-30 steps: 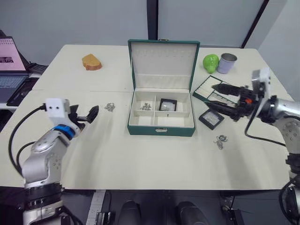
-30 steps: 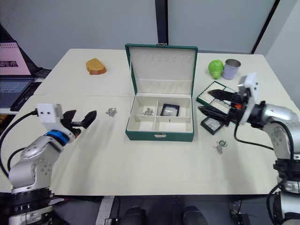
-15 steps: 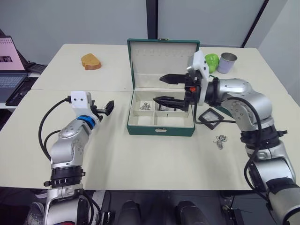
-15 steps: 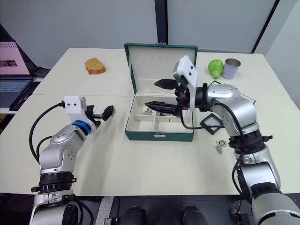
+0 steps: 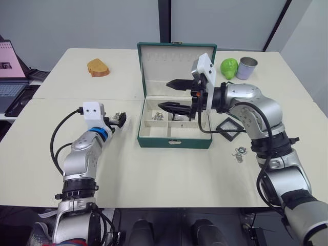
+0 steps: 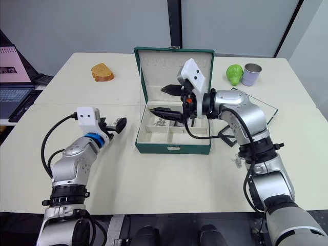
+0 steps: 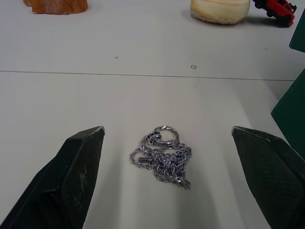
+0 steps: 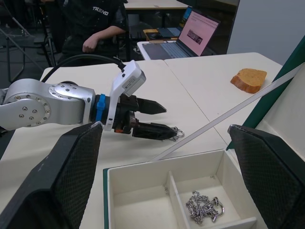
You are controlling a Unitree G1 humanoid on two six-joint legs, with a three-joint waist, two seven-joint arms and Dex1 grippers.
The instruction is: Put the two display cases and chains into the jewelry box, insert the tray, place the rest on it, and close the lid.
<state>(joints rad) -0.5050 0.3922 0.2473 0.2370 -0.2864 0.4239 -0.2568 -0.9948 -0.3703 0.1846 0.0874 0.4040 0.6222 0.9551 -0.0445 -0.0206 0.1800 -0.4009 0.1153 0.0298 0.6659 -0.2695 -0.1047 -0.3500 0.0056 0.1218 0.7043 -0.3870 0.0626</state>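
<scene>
**A chain sits right between our left fingers**

Our left gripper (image 7: 167,157) is wide open and holds nothing. A little silver chain (image 7: 162,155) lies on the white table (image 5: 154,174), right between the two black fingers (image 7: 78,164) and a bit in front of them. It is bunched up in a small heap, with one round loop at the far end. So the chain lies straight ahead of the left gripper — this arm is much nearer to it than the other one. The jewelry box (image 5: 175,139) is just beside the heap, toward our right.

Our left arm is bent at the elbow and reaches low over the table, with the gripper pointing toward the box.

Our right gripper (image 5: 173,95) is also wide open and empty. It hangs over the open box, one finger above the other, pointing toward our left. That arm reaches in from the right with the elbow up.

In the box we can see another chain (image 8: 205,207) in a back part. One display case (image 5: 228,125) lies on the table to the right of the box — and the rest (image 5: 241,153) is a small silver heap near it. The lid (image 5: 177,66) stands open.

We think the next job is to close the left fingers on the chain.
</scene>
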